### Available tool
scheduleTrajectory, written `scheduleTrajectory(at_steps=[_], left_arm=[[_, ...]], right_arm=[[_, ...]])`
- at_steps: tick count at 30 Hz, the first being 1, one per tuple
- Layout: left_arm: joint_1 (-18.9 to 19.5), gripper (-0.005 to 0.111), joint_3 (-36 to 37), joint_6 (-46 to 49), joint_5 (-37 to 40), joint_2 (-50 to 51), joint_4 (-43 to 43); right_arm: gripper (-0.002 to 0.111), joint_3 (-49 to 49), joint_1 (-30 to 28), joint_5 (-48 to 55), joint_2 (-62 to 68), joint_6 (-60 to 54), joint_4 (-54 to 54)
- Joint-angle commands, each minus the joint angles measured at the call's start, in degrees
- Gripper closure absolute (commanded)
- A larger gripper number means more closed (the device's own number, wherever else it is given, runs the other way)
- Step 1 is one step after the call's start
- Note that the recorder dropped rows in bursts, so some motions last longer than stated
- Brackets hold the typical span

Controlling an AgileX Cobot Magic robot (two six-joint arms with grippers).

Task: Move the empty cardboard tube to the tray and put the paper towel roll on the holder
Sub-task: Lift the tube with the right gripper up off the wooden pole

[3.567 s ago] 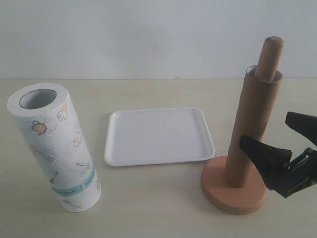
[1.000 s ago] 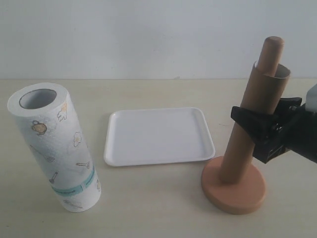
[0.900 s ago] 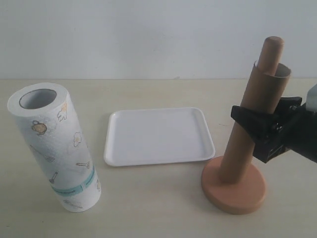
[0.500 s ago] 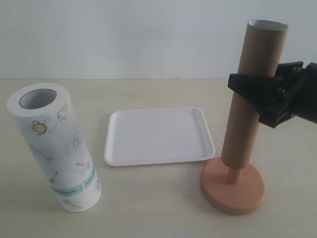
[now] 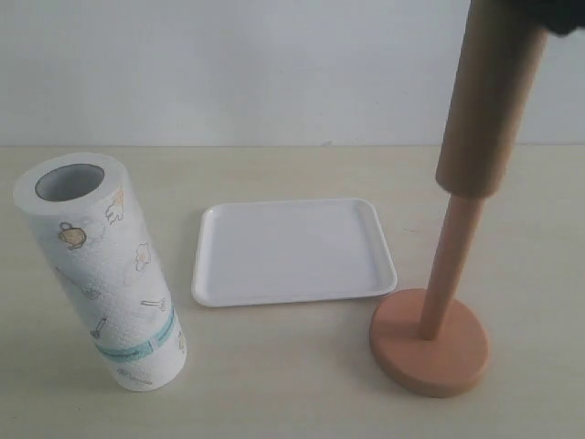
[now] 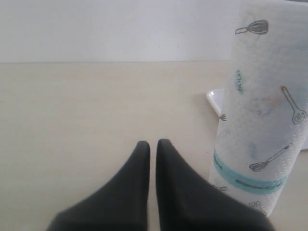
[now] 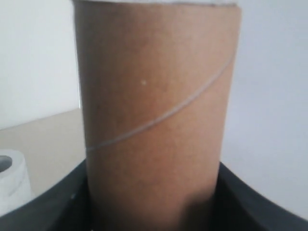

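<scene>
The right gripper (image 7: 151,209) is clamped on the empty cardboard tube (image 5: 489,101): in the right wrist view its dark fingers (image 7: 57,202) press against both sides of the brown cylinder, with the spiral seam running across the face between them. In the exterior view only a scrap of black shows at the upper right corner, so the grip itself is read from the wrist camera.

The tube hangs upright above the holder (image 5: 430,343), high over the worktop (image 5: 274,375). Its lower end surrounds the top of the wooden post (image 5: 450,265) (the tip is hidden inside it, so how much overlap there is cannot be told), and the bare lower part of the post runs down to the round base. The holder stands toward the right end of the worktop, on the near side.

The tray (image 5: 292,251) lies flat in the middle of the worktop with nothing in it, just beside the holder's base but apart from it.

The paper towel roll (image 5: 101,274) stands on end toward the left end, near side, hollow core facing up, well apart from the tray.

The left gripper (image 6: 153,149) hangs low over the worktop close beside the roll, not touching it, its jaws pressed together and holding nothing
</scene>
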Motion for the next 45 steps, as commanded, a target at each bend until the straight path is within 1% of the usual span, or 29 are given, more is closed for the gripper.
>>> scheduleTrajectory(at_steps=[1, 4, 7, 12, 14, 17, 22, 25, 27, 29, 32, 39, 45], left_arm=[[0.14, 0.102, 0.22, -0.49, -0.09, -0.14, -0.4], [0.14, 0.102, 0.22, -0.49, -0.09, -0.14, -0.4], [0.14, 0.102, 0.22, -0.49, -0.09, -0.14, -0.4], [0.14, 0.102, 0.22, -0.49, -0.09, -0.14, -0.4], [0.14, 0.102, 0.22, -0.49, -0.09, -0.14, -0.4], [0.14, 0.102, 0.22, -0.49, -0.09, -0.14, -0.4], [0.14, 0.102, 0.22, -0.49, -0.09, -0.14, -0.4], [0.14, 0.102, 0.22, -0.49, -0.09, -0.14, -0.4], [0.14, 0.102, 0.22, -0.49, -0.09, -0.14, -0.4], [0.14, 0.102, 0.22, -0.49, -0.09, -0.14, -0.4], [0.14, 0.102, 0.22, -0.49, -0.09, -0.14, -0.4], [0.14, 0.102, 0.22, -0.49, -0.09, -0.14, -0.4], [0.14, 0.102, 0.22, -0.49, -0.09, -0.14, -0.4]], right_arm=[[0.108, -10.56, -0.14, 0.05, -1.2, 9.7, -8.02], [0.108, -17.27, -0.14, 0.05, -1.2, 14.92, -11.41], [0.108, -22.42, -0.14, -0.79, -1.2, 16.71, -11.97], [0.108, -25.08, 0.01, -4.08, -1.2, 18.18, -11.97], [0.108, -25.08, 1.27, -4.87, -1.08, 18.33, -12.99], [0.108, -25.08, 5.91, -2.86, -0.22, 18.44, -13.64], [0.108, -25.08, 18.96, 7.95, 4.24, 17.92, -14.87], [0.108, -25.08, 24.8, 11.25, 8.65, 16.33, -14.87], [0.108, -25.08, 27.96, 13.44, 11.99, 14.47, -14.87], [0.108, -25.08, 30.31, 18.92, 15.59, 14.36, -14.87], [0.108, -25.08, 31.8, 26.6, 19.88, 14.25, -14.87], [0.108, -25.08, 31.8, 27.5, 28.92, 13.31, -14.87], [0.108, -25.08, 32.09, 36.36, 34.81, 15.7, -14.87]])
